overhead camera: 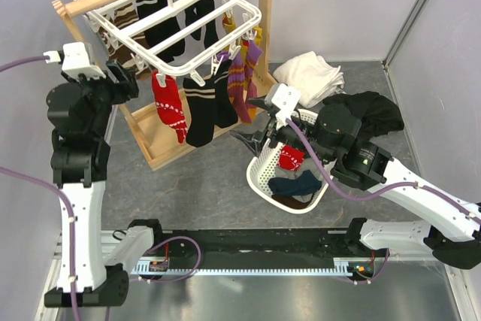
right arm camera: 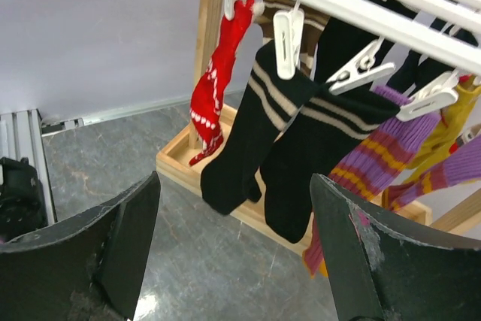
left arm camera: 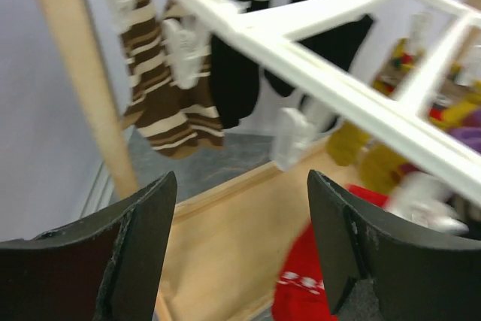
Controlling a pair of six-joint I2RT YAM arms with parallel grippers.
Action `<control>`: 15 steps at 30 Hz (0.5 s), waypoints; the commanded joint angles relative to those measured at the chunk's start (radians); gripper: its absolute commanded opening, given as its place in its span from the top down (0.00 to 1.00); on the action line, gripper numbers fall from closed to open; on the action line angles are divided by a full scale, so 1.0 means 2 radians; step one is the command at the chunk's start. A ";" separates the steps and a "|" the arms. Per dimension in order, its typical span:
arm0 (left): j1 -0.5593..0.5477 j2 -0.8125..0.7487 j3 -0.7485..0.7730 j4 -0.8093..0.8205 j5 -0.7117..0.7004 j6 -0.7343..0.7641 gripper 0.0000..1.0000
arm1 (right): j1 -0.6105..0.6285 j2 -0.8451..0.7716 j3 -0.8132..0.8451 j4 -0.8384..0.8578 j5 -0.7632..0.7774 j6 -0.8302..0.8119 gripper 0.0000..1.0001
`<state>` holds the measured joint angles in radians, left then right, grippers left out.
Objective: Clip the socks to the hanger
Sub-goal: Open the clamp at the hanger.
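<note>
The white slatted hanger [overhead camera: 165, 16] hangs from a wooden rod. One red patterned sock [overhead camera: 169, 107] is clipped at its front left corner. It also shows in the left wrist view [left arm camera: 316, 276] and the right wrist view [right arm camera: 214, 88]. A second red sock [overhead camera: 291, 157] lies in the white lattice basket [overhead camera: 259, 174], next to a dark blue-grey piece [overhead camera: 297, 184]. I cannot pick out the grey pair. My left gripper [overhead camera: 128, 84] [left arm camera: 240, 223] is open and empty, just left of the hanger [left arm camera: 323, 80]. My right gripper [overhead camera: 252, 140] [right arm camera: 233, 238] is open and empty, between basket and hanger [right arm camera: 361, 5].
Black striped socks [overhead camera: 203, 110] [right arm camera: 301, 155], purple-yellow socks [overhead camera: 242, 84] [right arm camera: 383, 163] and brown striped socks [left arm camera: 165, 103] hang on the hanger. The wooden stand's base tray [overhead camera: 161, 144] sits beneath it. A white cloth [overhead camera: 308, 73] and a black cloth [overhead camera: 368, 110] lie behind the basket.
</note>
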<state>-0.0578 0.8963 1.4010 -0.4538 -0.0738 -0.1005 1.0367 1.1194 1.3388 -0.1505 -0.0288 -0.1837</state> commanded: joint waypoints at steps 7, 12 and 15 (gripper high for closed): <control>0.064 0.037 0.011 0.057 0.199 -0.033 0.33 | 0.000 -0.037 -0.047 0.022 -0.011 0.007 0.12; 0.063 0.047 0.016 0.071 0.217 -0.030 0.39 | 0.000 -0.037 -0.050 0.025 -0.019 0.004 0.12; 0.064 0.046 0.014 0.078 0.223 -0.029 0.42 | 0.000 -0.039 -0.050 0.025 -0.021 0.004 0.11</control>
<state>0.0643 0.9840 1.4014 -0.3611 0.3061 -0.1486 1.0367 1.0618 1.2457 -0.1421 -0.0483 -0.1791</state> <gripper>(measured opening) 0.603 0.884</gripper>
